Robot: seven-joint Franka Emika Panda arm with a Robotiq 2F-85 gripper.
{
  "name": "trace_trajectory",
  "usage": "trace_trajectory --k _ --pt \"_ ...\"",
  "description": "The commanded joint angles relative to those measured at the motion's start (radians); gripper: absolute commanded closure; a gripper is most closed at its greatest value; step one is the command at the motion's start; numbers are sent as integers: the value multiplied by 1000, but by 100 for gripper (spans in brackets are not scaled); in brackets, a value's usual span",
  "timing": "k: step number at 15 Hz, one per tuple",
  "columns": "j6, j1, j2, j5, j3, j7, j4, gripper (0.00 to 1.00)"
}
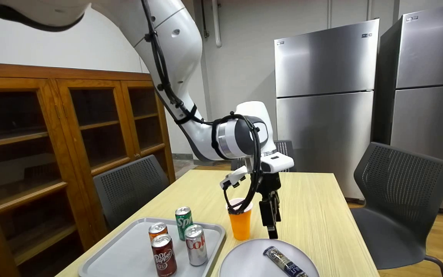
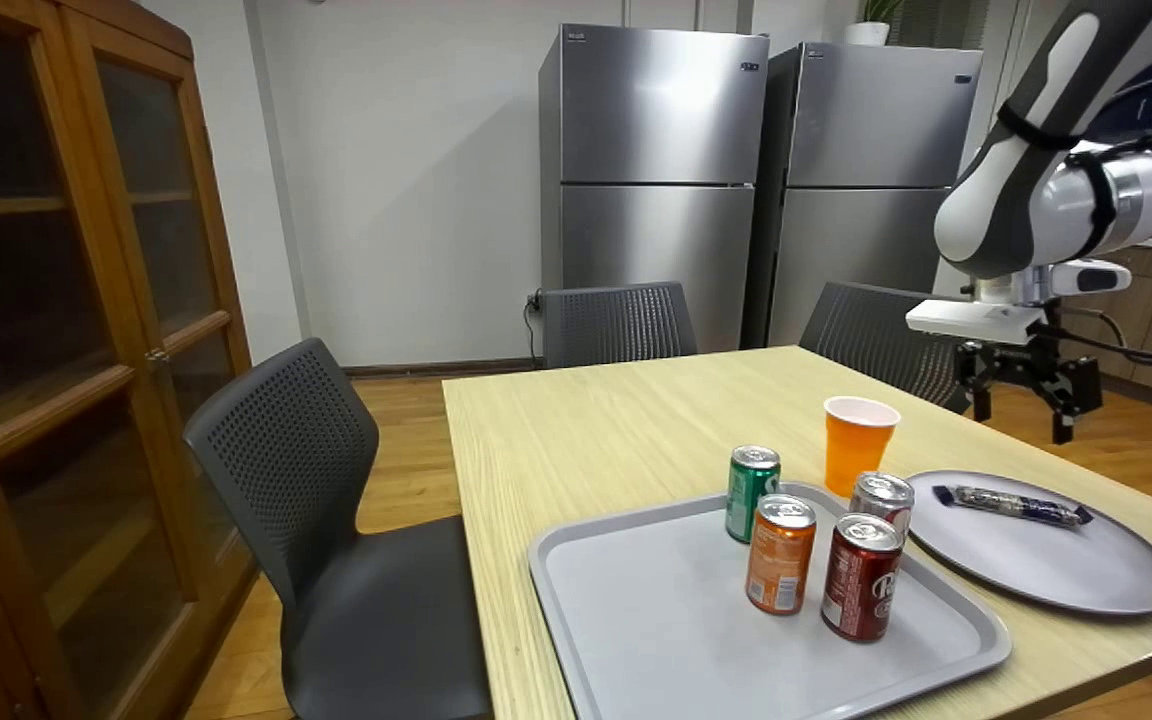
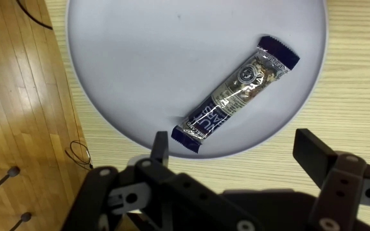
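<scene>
The fingers (image 3: pixel 160 146) are standing wide apart. Ahead of them in the wrist view, the bar (image 3: pixel 226 98) is lying on the plate (image 3: pixel 133 73), its long axis slanting, "NUT BARS" end pointing toward the nearer finger. In both exterior views, the cup (image 2: pixel 858 448) is standing left of the fingers.

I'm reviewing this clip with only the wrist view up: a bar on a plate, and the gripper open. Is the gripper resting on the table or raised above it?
Observer: Raised: in an exterior view, the gripper hangs above the table, not resting on it.
Operator: Are there any cans on the table outside my view?
Observer: Yes, in both exterior views four cans stand on a gray tray.
</scene>
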State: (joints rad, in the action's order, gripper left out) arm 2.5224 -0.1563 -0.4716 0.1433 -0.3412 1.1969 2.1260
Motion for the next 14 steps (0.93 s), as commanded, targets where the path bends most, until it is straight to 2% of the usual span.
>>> trace_trajectory --k 1,7,14 --pt "27 -2 -92 -65 -2 13 -85 0" --pt "44 -5 -208 -166 1 6 -176 0" --pt "46 7 -289 -181 -22 7 -227 0"
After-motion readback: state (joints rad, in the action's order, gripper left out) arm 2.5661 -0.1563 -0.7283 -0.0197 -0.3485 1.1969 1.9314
